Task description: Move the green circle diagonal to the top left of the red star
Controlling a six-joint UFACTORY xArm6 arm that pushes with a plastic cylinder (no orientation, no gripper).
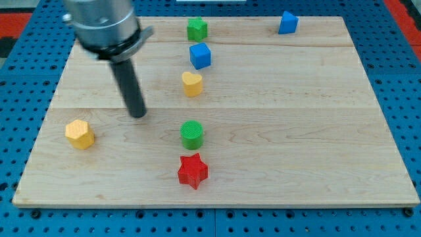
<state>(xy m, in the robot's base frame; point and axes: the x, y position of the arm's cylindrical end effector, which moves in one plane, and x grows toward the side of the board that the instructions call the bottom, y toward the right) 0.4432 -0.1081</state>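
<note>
The green circle (192, 134) lies on the wooden board just above the red star (192, 170), nearly straight over it. My tip (138, 114) is moving low over the board, to the left of the green circle and a little above it, about a block's width and a half away, touching no block.
A yellow heart (192, 84), a blue cube (200, 56) and a green block (197, 29) stand in a column above the green circle. A yellow hexagon (79, 133) lies at the view's left. A blue block (287, 23) sits at the top right. The board's edge (217, 205) runs along the bottom.
</note>
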